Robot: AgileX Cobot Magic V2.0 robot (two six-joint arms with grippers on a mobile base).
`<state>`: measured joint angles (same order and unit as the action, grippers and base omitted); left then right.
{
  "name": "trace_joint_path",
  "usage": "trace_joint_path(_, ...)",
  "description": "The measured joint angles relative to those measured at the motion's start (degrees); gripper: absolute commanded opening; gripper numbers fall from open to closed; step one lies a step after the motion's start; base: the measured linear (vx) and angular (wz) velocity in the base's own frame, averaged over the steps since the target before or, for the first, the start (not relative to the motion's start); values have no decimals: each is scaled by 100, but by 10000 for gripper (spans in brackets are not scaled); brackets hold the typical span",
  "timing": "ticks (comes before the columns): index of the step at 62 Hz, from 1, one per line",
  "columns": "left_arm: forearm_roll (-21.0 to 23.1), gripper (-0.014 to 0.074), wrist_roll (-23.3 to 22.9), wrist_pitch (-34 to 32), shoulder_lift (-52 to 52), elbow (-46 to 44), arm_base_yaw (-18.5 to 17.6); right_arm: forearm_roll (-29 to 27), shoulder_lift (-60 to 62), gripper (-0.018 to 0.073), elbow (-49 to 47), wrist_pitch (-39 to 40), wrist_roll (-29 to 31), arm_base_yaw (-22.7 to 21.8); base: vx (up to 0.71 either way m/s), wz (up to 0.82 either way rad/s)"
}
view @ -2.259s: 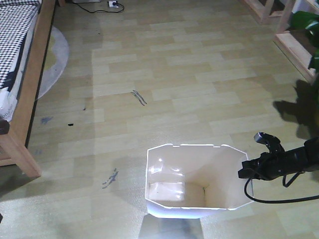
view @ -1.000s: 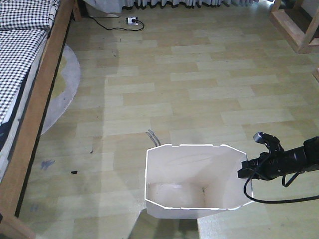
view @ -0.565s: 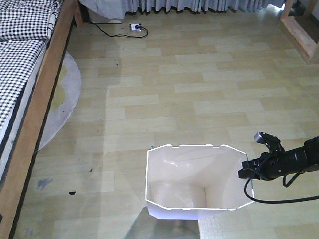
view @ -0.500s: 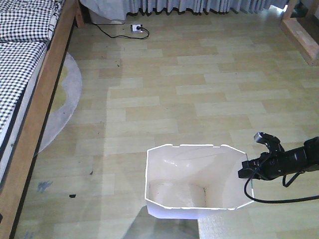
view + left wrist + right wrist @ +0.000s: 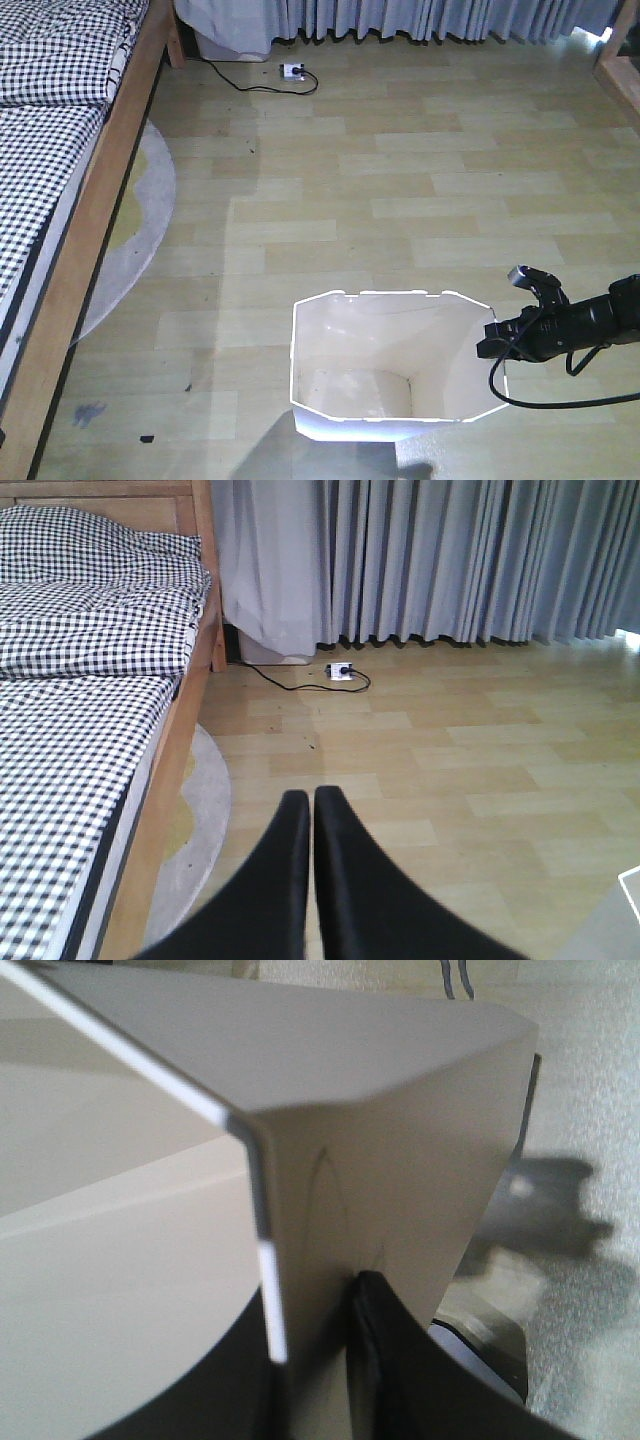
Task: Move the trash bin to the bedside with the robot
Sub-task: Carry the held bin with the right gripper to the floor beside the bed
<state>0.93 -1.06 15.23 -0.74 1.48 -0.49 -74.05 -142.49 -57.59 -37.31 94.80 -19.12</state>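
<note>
The white trash bin point(image 5: 390, 350) hangs above the floor at the bottom middle of the front view, cream inside. My right gripper point(image 5: 495, 335) is shut on the bin's right rim. In the right wrist view its two black fingers point(image 5: 380, 1360) pinch the thin wall point(image 5: 380, 1160), one inside and one outside. The bed point(image 5: 50, 150), with a light wooden frame and checked bedding, runs along the left. In the left wrist view the left gripper point(image 5: 312, 805) is shut with nothing in it, and the bed point(image 5: 90, 680) lies to its left.
A round grey rug point(image 5: 135, 230) pokes out from under the bed. A white power strip point(image 5: 293, 71) with a black cable lies near grey curtains point(image 5: 420, 18) at the far wall. Small dark marks point(image 5: 90, 412) dot the wooden floor by the bed frame.
The view has rolled forward across the room: curtains and more of the bed have come into sight. The bin and right gripper keep the same place in the picture.
</note>
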Motion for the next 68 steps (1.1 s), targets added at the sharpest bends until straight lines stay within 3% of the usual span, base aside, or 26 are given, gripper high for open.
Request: trace_joint_path(68, 0, -6, 0, 0, 0, 0, 0, 0, 0, -5, 0, -4, 0, 0, 25, 0)
